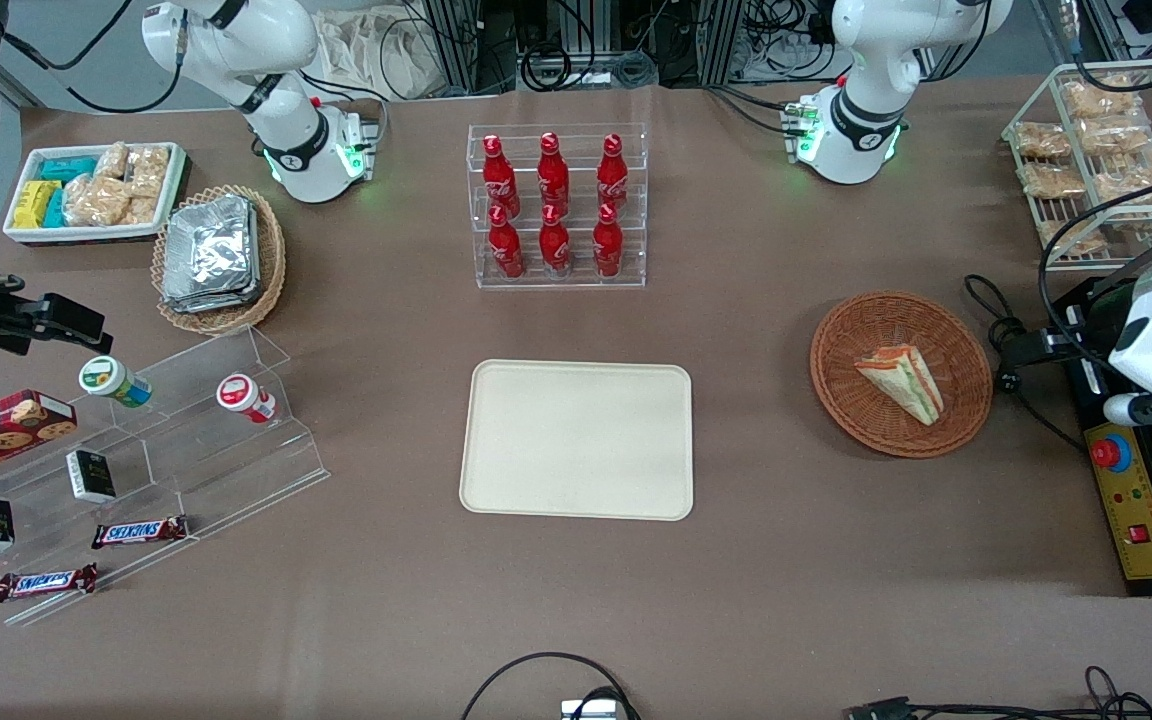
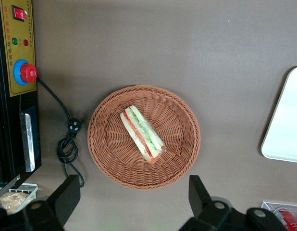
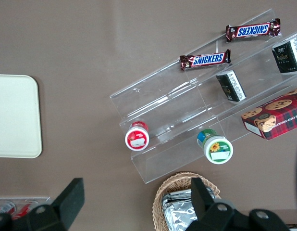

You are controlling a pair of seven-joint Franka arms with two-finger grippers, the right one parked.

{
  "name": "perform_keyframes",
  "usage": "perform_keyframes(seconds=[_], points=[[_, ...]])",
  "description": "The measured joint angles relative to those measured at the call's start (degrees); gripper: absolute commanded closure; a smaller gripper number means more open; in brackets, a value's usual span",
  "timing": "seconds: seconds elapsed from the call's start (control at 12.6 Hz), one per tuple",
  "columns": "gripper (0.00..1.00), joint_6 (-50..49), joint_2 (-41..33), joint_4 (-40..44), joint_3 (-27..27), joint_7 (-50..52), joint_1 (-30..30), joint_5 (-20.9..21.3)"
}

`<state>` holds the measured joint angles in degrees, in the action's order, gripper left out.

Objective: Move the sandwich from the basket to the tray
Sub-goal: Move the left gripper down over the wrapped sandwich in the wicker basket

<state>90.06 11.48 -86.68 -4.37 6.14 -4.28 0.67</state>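
the sandwich (image 2: 142,134) lies in the basket (image 2: 184,156), well apart from the bare tray (image 1: 576,440) on the desk. the gripper (image 2: 134,195) hovers above, fingers spread and empty. this looks like the approach step; next it needs to descend and straddle the wedge.

The basket (image 1: 901,373) is woven reddish-brown wicker, ribbed and rough. The sandwich (image 2: 142,133) in it looks like soft white bread, with a glossy glint at one corner. The tray (image 1: 577,440) beside the basket is smooth, matt cream plastic. The table (image 1: 756,560) is matt brown. The claw (image 2: 131,199) above the basket has matt black fingers (image 2: 67,195).
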Motion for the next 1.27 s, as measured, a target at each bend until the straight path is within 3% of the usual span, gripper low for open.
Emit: perform_keyframes(seconds=[0.48, 0.63, 1.03, 1.27], points=[[0.0, -0.1, 0.5, 1.0, -0.1, 2.2, 0.1, 0.0], [0.0, -0.6, 1.5, 0.5, -0.1, 10.3, 0.2, 0.0], [0.0, 4.7, 2.4, -6.9, -0.5, 19.2, 0.3, -0.4], [0.0, 14.6, 1.1, -16.2, -0.5, 29.3, 0.3, -1.8]])
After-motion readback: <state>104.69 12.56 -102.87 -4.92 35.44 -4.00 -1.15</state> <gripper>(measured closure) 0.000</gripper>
